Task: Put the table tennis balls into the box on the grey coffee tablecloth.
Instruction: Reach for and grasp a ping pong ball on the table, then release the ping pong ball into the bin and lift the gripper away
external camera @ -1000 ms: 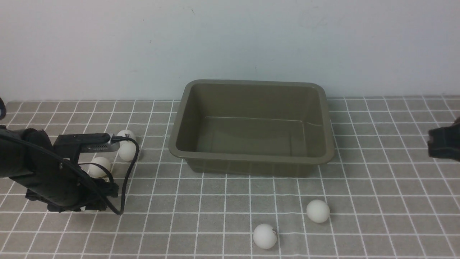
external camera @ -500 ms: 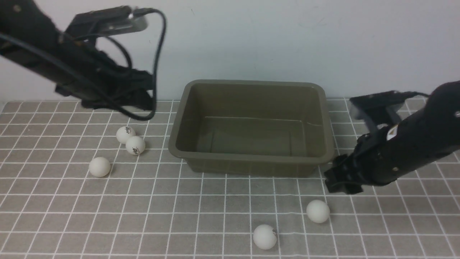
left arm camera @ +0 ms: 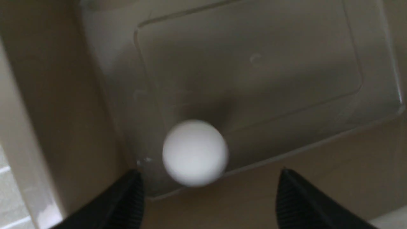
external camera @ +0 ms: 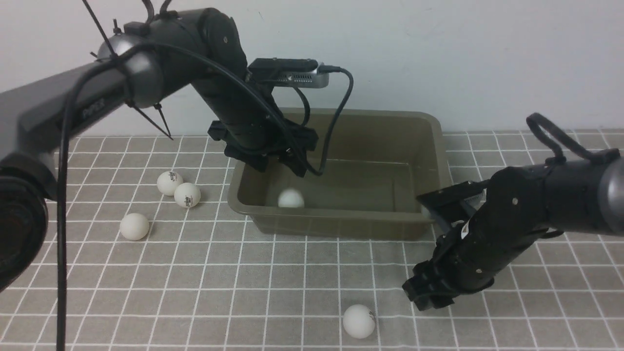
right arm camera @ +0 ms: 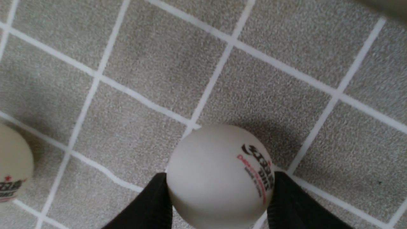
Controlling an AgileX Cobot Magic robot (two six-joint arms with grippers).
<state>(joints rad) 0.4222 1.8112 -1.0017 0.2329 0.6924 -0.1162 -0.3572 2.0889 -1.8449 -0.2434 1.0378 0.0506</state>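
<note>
Over the left end of the box point(external camera: 341, 214), the left gripper point(external camera: 280, 165) hangs w/ jaws spread wide & nothing btwn them: released. The box sits mid-cloth, close to the back edge & the wall point(external camera: 438, 58). The cloth point(external camera: 243, 292) covers the whole worktop.

One white ball point(external camera: 291, 198) is inside the box, near its front-left corner. In the left wrist view this ball is blurred, clear of both fingertips point(left arm camera: 127, 203), w/ the box floor behind it.

R side: the right gripper point(external camera: 429, 292) is down at the cloth, just in front of the box's front-right corner. It hides its ball in the front view. The right wrist view shows a logo ball point(right arm camera: 219, 171) btwn the two fingertips point(right arm camera: 152, 200), one pressed to each side, so the gripper is grasping it. Can't tell if this ball is off the cloth or resting on it; its shadow falls right behind it.

A front ball point(external camera: 359, 321) lies near the cloth's front edge, approx mid-width, near the right gripper but apart from it.

L part of the cloth: two balls point(external camera: 178, 189) w/ dark logos touch each other, near the box's left end. A single ball point(external camera: 134, 226) lies a bit nearer the front-left, apart from them.

A camera point(external camera: 292, 78) w/ a black cable point(external camera: 341, 107) rides on the left arm above the box.
</note>
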